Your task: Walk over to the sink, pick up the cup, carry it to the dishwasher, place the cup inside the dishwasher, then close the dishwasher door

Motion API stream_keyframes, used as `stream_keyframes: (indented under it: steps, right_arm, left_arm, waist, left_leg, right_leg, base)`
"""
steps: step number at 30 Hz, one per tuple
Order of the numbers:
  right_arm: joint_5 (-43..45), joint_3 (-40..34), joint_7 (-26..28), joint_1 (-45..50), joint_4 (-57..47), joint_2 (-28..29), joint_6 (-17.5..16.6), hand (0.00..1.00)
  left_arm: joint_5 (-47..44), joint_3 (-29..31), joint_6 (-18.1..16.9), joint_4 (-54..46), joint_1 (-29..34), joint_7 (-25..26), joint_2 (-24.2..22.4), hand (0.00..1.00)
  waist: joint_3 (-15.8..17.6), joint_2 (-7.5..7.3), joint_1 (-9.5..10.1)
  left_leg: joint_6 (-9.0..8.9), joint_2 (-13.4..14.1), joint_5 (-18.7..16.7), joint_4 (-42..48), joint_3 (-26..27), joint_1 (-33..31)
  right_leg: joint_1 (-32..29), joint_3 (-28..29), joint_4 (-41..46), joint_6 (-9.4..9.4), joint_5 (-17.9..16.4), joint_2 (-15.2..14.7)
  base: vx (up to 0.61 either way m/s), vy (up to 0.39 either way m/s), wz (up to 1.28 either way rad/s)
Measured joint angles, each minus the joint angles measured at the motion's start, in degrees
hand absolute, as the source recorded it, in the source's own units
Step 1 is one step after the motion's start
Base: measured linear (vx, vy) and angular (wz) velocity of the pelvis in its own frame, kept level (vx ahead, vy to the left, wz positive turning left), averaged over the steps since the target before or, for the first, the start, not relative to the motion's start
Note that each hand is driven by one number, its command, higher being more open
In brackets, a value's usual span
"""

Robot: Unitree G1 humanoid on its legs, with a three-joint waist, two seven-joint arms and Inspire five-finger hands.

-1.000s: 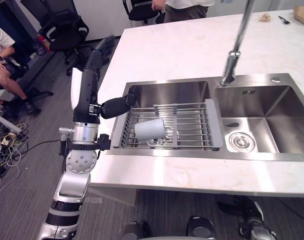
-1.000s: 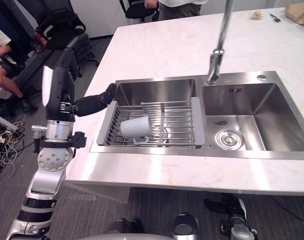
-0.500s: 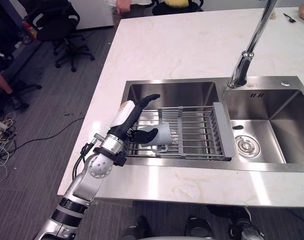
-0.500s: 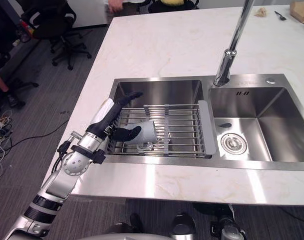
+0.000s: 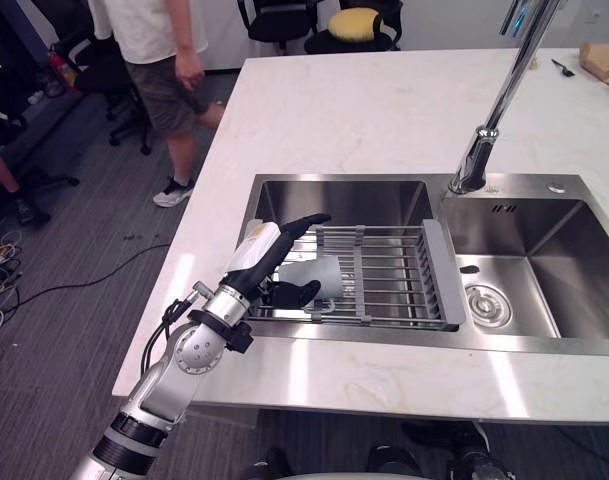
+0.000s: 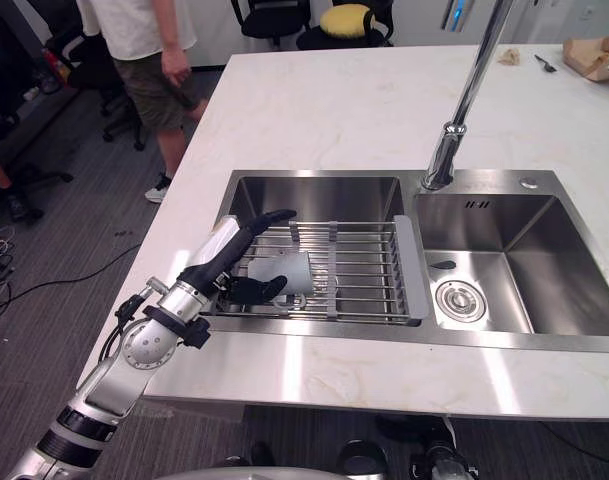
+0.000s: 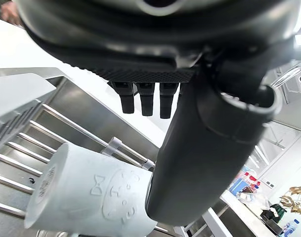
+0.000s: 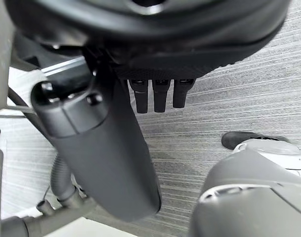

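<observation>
While cup (image 5: 324,272) lies on sink rack (image 5: 396,276), L hand (image 5: 262,250) spread, thumb (image 7: 204,163) touching it.

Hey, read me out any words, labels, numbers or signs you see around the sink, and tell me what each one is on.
No text here can be read.
Sink: a small dark mark on the back wall of the right basin, too small to read.
Cup: a raised bow figure and faint outlines on its side, with no letters that can be made out.

Grey cup (image 6: 290,274) on rack (image 6: 369,268) by robot hand (image 6: 218,267)
</observation>
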Motion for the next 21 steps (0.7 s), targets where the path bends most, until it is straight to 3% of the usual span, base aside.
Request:
stream_keyframes:
  steps: [7, 12, 21]
  right_arm:
    - [-0.41, 0.13, 0.01, 0.75, 0.17, -0.04, 0.29, 0.90]
    - [-0.41, 1.97, 0.03, 0.10, 0.14, -0.20, 0.35, 0.90]
    - [-0.39, 2.41, 0.27, -0.51, -0.66, -0.13, 0.46, 0.90]
  left_arm:
    - [1.16, 0.04, 0.05, -1.12, 2.87, -1.89, 0.62, 0.90]
    - [4.61, -0.23, 0.47, 1.70, 2.54, -2.19, 1.33, 0.90]
    - [12.79, -4.31, 2.77, 10.62, -5.82, -2.05, -0.33, 0.90]
  waist:
    - [-0.16, -0.01, 0.60]
    - [-0.54, 0.06, -0.24]
    - [-0.90, 0.18, -1.42]
  left_leg:
    - [0.07, -0.21, 0.41, -0.92, -0.33, 0.57]
    - [0.10, -0.35, 1.30, -2.65, -0.91, 0.90]
    - [0.51, -1.00, 2.73, -5.49, -0.27, 1.68]
  right_leg:
    - [0.87, -0.46, -1.14, 0.21, 0.46, 0.07]
    - [1.86, -1.43, -3.80, 0.16, 1.70, 0.56]
    - [2.41, -1.18, -6.93, 0.22, 3.70, 0.81]
  base:
    - [0.00, 0.000, 0.01]
    - [0.01, 0.001, 0.07]
    - [-0.01, 0.019, -0.02]
